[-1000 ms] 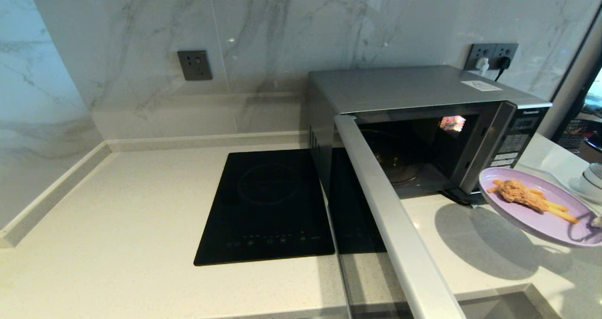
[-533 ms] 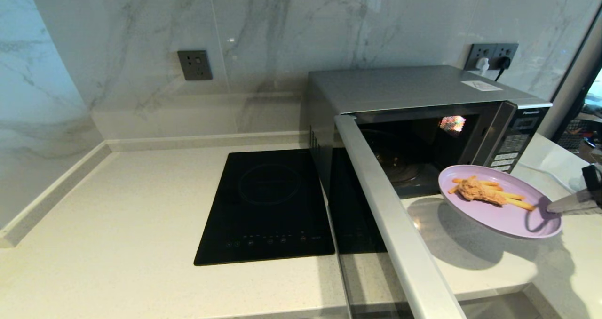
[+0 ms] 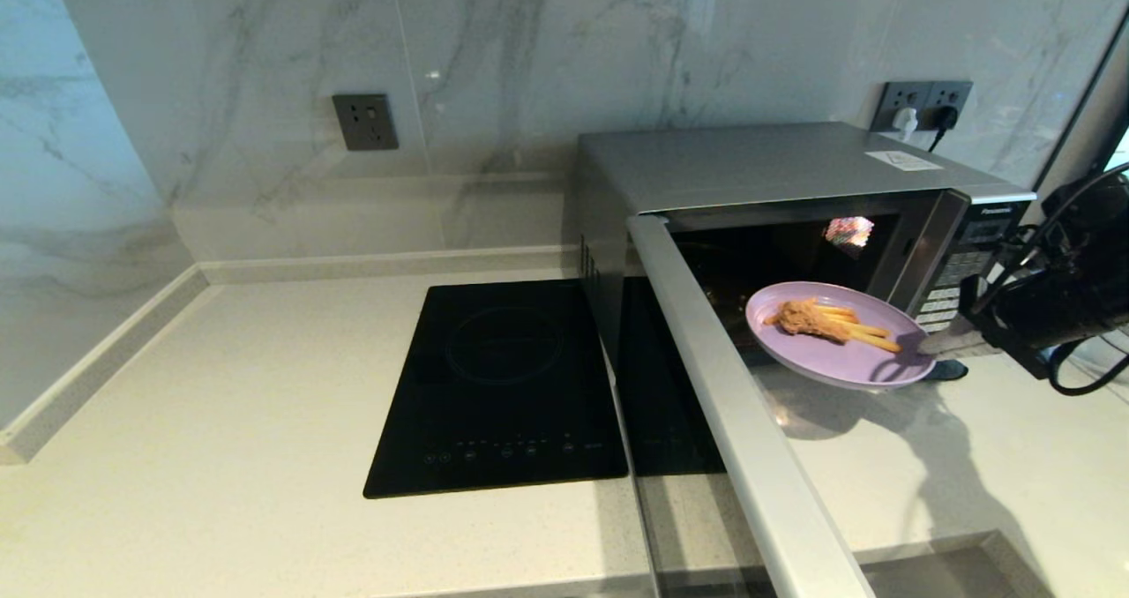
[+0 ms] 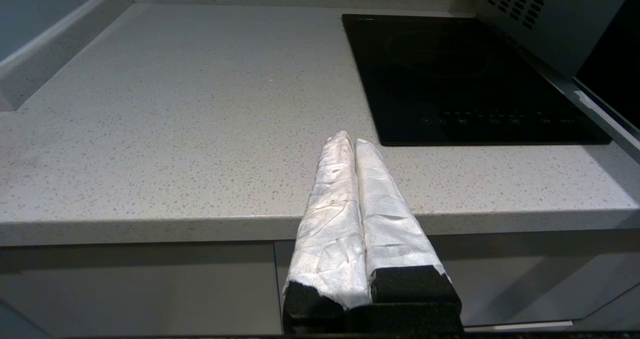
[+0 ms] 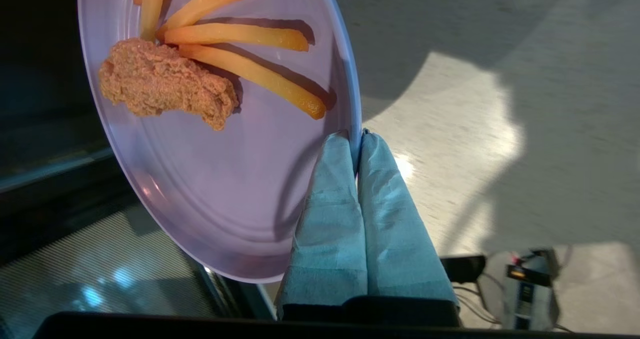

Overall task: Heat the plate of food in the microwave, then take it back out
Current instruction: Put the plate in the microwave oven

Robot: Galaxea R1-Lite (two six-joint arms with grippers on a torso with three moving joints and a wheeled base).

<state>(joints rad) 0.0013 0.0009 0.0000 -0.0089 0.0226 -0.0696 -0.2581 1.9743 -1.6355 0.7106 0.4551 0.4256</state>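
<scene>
Plate of food (image 3: 838,338) is what I'm carrying, a lilac plate with a brown fried lump (image 5: 167,86) and a few fries (image 5: 250,74) on it, held in the air just at the mouth of the microwave (image 3: 776,183), above the bench (image 3: 220,404) and partly over the sill of the cavity. My right gripper (image 5: 356,138) is clamped on the plate's rim, one cloth-wrapped finger above and one below the edge; in the head view that arm reaches in from the right, in front of the button panel (image 3: 957,267). The microwave door (image 3: 732,404) stands swung wide toward me, and the cavity behind it is dark. A black hob (image 3: 503,386) lies flat on the bench to the left of the microwave. My left gripper (image 4: 348,140) is parked low in front of the bench edge, its white-wrapped fingers pressed together with nothing between them
</scene>
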